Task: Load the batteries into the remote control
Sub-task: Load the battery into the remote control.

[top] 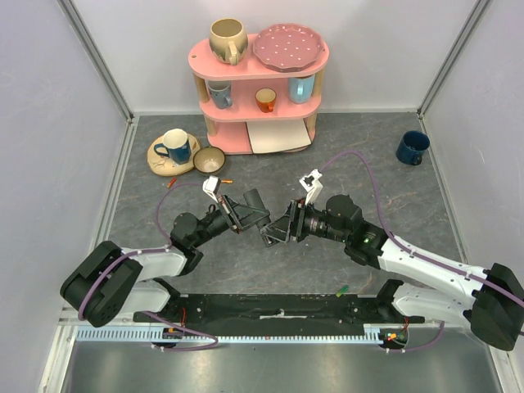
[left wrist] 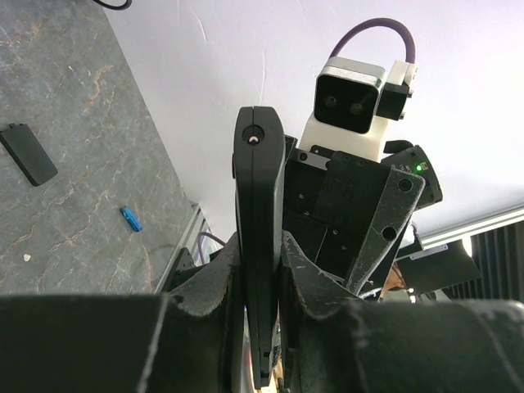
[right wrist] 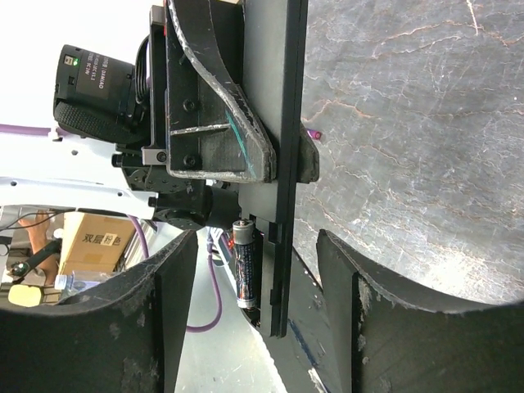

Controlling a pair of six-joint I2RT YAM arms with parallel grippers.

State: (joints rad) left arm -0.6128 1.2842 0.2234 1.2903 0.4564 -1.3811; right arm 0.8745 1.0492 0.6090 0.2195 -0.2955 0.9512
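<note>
Black remote control [left wrist: 258, 164] clamped edge-on in left gripper [left wrist: 260, 262]; one battery [right wrist: 246, 262] sits against the remote's face; right gripper [right wrist: 255, 246] spread wide, fingers either side of remote.

Slim black plastic remote control bar [left wrist: 258, 246]: smooth, semi-gloss. Dark cylindrical battery [right wrist: 247, 262]: shiny printed wrap (metal-looking end). Grey marbled surface [left wrist: 82, 123]: matt, stone-look, approx. smooth.

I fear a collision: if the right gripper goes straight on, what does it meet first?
Most likely the remote, held in the left gripper straight ahead; depth is unclear.
</note>
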